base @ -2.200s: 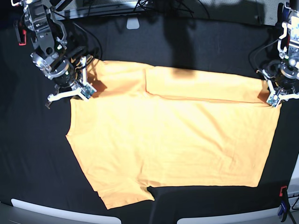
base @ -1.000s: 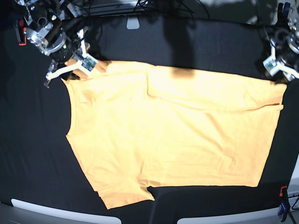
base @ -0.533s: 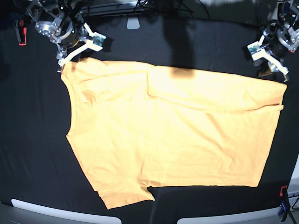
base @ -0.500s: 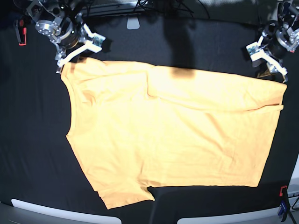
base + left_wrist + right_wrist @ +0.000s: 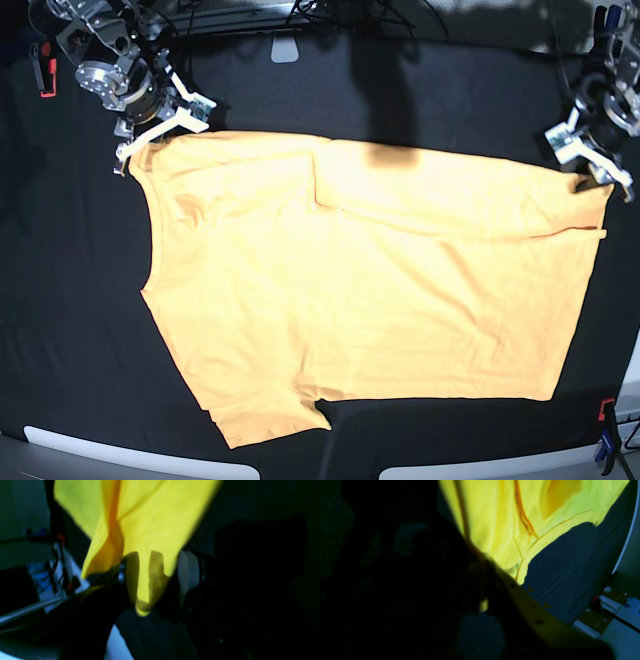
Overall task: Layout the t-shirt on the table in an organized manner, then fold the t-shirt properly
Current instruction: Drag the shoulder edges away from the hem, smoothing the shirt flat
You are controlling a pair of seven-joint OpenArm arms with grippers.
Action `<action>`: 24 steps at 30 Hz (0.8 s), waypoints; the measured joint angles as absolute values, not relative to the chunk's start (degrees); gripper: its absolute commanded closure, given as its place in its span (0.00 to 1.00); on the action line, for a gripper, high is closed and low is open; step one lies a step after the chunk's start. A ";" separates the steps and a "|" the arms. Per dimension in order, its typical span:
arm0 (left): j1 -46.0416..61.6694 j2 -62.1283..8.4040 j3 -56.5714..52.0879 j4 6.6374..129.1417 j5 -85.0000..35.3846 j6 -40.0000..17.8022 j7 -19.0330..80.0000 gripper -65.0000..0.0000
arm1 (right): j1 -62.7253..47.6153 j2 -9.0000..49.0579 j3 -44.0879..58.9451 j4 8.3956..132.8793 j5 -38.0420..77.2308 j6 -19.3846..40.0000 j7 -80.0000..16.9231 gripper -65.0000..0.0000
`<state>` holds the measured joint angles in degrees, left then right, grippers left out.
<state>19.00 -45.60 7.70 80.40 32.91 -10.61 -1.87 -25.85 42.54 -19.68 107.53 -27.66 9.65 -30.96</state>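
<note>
The pale orange t-shirt (image 5: 370, 290) lies spread on the black table (image 5: 70, 300), neckline to the left, one sleeve at the front (image 5: 265, 415), and a folded band along its far edge. My right gripper (image 5: 160, 125) sits at the shirt's far left corner. In the right wrist view it (image 5: 482, 587) is dark, with the cloth (image 5: 500, 530) running into it. My left gripper (image 5: 590, 165) sits at the far right corner. In the left wrist view its fingers are part open around the cloth corner (image 5: 145, 530), with the tip poking through.
Red-and-black clamps stand at the far left (image 5: 45, 75) and front right (image 5: 605, 412) table edges. A white piece (image 5: 285, 50) and cables lie at the back edge. White strips (image 5: 100, 450) line the front edge.
Both grippers pulled the shirt's far edge away from the front, flattening the fold. In the last half second they came back toward the front a little at the corners.
</note>
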 measured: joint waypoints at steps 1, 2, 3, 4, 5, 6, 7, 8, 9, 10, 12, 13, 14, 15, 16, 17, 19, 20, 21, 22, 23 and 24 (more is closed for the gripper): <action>18.57 -45.58 7.70 79.35 32.95 -10.57 -2.72 0.63 | -25.85 42.54 -19.68 107.53 -27.66 9.65 -30.94 1.00; 18.22 -45.56 7.73 78.50 32.88 -10.55 -3.27 0.63 | -25.82 42.54 -19.68 107.50 -27.66 9.67 -30.92 1.00; 17.52 -45.54 7.73 77.84 32.91 -10.59 -3.95 0.63 | -25.82 42.57 -19.68 107.50 -27.66 9.65 -30.94 1.00; 16.58 -45.54 7.73 77.10 32.86 -10.72 -4.21 0.63 | -25.82 42.54 -19.68 107.50 -27.66 9.65 -30.94 1.00; 15.59 -45.54 7.77 76.47 32.84 -10.72 -4.25 0.63 | -25.85 42.54 -19.68 107.50 -27.66 9.65 -30.92 1.00; 14.72 -45.54 7.77 75.72 32.88 -10.76 -4.34 0.66 | -25.85 42.54 -19.68 107.50 -27.66 9.65 -30.96 1.00; 13.96 -45.54 7.77 75.00 32.91 -10.81 -4.36 0.70 | -25.82 42.54 -19.68 107.50 -27.66 9.65 -30.94 1.00; 13.78 -45.56 7.77 74.32 32.86 -10.74 -4.38 0.75 | -25.85 42.54 -19.68 107.50 -27.66 9.65 -30.94 1.00; 13.78 -45.56 7.77 73.84 32.88 -10.72 -4.73 0.83 | -25.85 42.54 -19.68 107.50 -27.66 9.65 -30.94 1.00; 13.96 -45.56 7.77 73.58 32.88 -10.74 -4.75 0.93 | -25.82 42.54 -19.68 107.50 -27.66 9.63 -30.96 1.00; 14.59 -45.54 7.77 73.45 32.88 -10.72 -4.73 1.00 | -25.85 42.54 -19.68 107.50 -27.66 9.63 -30.96 1.00; 14.79 -45.54 7.77 73.49 32.86 -10.74 -4.71 1.00 | -25.85 42.54 -19.68 107.50 -27.64 9.63 -30.98 1.00; 15.07 -45.58 7.77 73.49 32.77 -10.66 -4.56 1.00 | -25.85 42.57 -19.68 107.53 -27.64 9.63 -31.20 1.00; 15.77 -45.76 7.77 73.67 31.40 -10.48 -4.51 1.00 | -25.91 42.70 -19.70 107.53 -27.64 9.63 -31.46 1.00; 16.84 -46.22 7.77 74.02 30.48 -10.59 -4.78 1.00 | -26.20 43.09 -19.73 107.55 -27.49 9.63 -31.68 1.00; 18.22 -47.00 7.77 74.61 29.65 -10.55 -5.61 1.00 | -26.65 43.88 -19.77 107.63 -27.46 9.61 -31.88 1.00; 21.85 -49.25 7.79 76.18 29.12 -10.46 -6.15 1.00 | -28.16 45.63 -19.77 108.03 -27.49 9.39 -32.29 1.00; 23.88 -50.41 7.81 77.19 29.08 -10.55 -6.20 1.00 | -29.08 46.59 -19.75 108.36 -27.40 9.39 -32.71 1.00; 25.87 -51.40 7.81 78.26 29.10 -10.52 -6.39 1.00 | -30.22 47.51 -19.73 108.81 -27.33 9.39 -32.91 1.00; 27.68 -52.36 7.84 79.26 29.21 -10.50 -6.42 1.00 | -31.53 48.34 -19.66 109.30 -27.31 9.37 -33.39 1.00; 29.54 -53.25 7.84 80.27 28.73 -10.46 -6.31 1.00 | -32.84 49.12 -19.59 109.89 -27.29 9.39 -33.80 1.00; 31.31 -54.02 7.79 81.28 28.18 -10.48 -6.26 1.00 | -34.22 49.80 -19.33 110.54 -27.24 9.37 -34.37 1.00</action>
